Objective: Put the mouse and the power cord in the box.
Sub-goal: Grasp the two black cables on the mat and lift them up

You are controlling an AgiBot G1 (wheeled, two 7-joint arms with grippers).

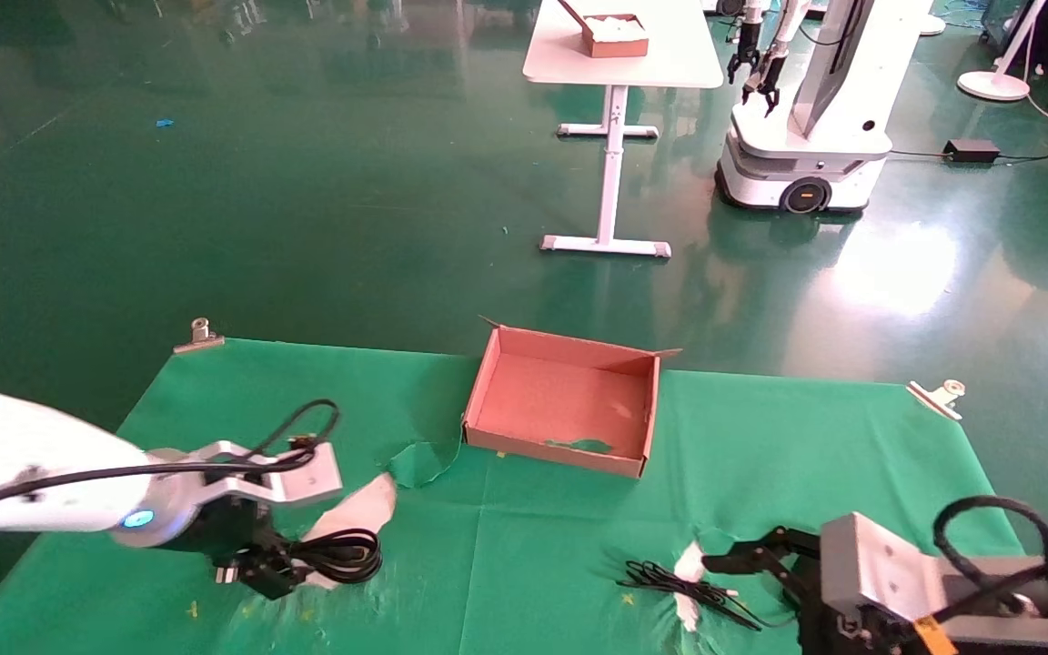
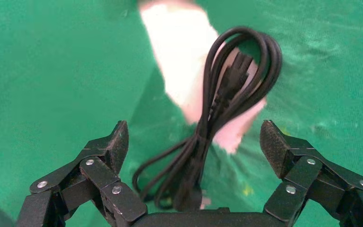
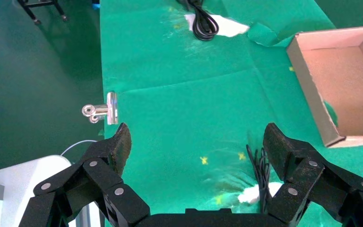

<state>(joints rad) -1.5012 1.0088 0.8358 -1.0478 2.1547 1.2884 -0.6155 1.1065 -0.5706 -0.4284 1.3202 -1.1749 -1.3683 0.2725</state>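
Step in hand looks like the pick of the power cord (image 2: 227, 109) w/ the left gripper (image 2: 196, 142) — nothing is in the box (image 1: 563, 400) yet, which sits empty at the far middle of the green cloth (image 1: 524, 546). The cord lies bundled in several loops at the near left, partly over a torn patch where white shows through the cloth. In the left wrist view the bundle runs straight between the 2 fingers, jaws spread wide w/ a pad on each side and neither touching the cable, so it holds nothing. The left arm reaches in from the left edge, low over the cloth, wrist angled down at the bundle. Next move, as I judge it: drop a little further, close across the thick middle of the bundle so all loops come up together, lift, then carry right and far to the box. Risk — a loose loop slipping out or dragging on the torn cloth. The right gripper (image 3: 196, 142) hangs at the near right, jaws also wide open and empty, w/ a thin black wire (image 1: 683, 587) bunched on the cloth just beside it, near another torn white patch; the mouse body itself I can't make out in any view. A metal clip (image 3: 100, 111) pins the cloth edge on the right.
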